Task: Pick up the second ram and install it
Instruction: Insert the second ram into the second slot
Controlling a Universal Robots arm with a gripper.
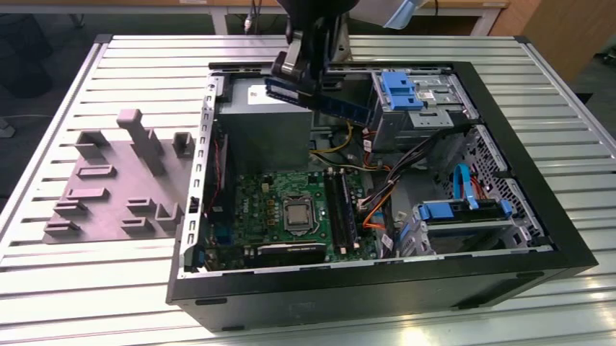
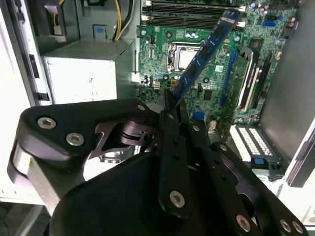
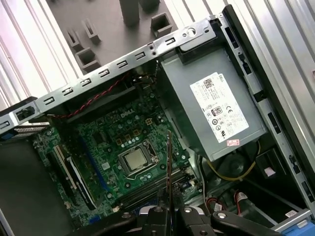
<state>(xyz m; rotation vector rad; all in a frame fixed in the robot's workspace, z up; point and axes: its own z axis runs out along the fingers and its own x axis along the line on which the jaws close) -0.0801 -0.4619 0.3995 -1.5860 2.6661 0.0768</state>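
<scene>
Your claw (image 2: 173,100) pinches the second ram (image 2: 206,51) near its middle, tilted in air above the motherboard (image 2: 153,61), unseated.

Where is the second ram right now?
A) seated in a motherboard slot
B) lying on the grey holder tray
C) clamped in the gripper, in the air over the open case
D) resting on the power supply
C: in the second wrist view the gripper is shut near the middle of the second ram, which juts out tilted above the motherboard, clear of the slots.
</scene>
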